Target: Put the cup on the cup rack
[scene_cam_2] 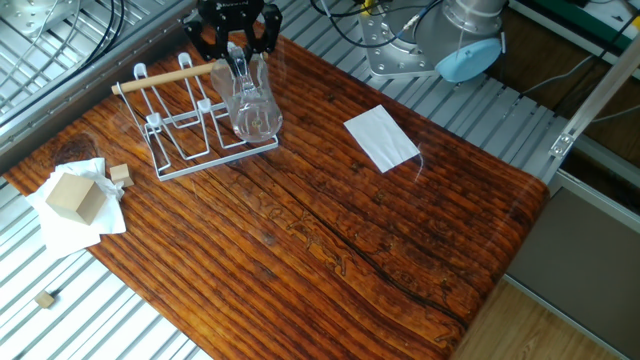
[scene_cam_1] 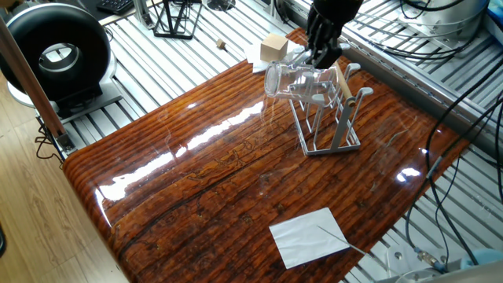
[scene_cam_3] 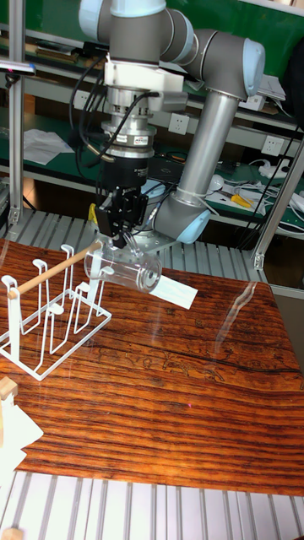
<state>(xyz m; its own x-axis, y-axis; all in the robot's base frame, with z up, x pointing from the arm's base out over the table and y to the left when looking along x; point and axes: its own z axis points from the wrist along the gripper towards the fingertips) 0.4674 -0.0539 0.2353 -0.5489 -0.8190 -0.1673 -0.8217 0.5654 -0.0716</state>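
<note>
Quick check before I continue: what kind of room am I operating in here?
It looks like a robotics lab or workshop, not a kitchen. The wooden tabletop sits on slatted aluminium framing, loose cables run beside it, and the tall view shows workbenches with wall sockets behind the arm.

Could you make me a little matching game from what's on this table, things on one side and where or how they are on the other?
Things:
1. cup
2. wooden block
3. white card
4. cup rack

States:
a. lying flat on bare tabletop
b. held in the air, tipped on its side
c. sitting on white paper
d. standing on the table, with a wooden rod on top

Pairs: 1-b, 2-c, 3-a, 4-d
</note>
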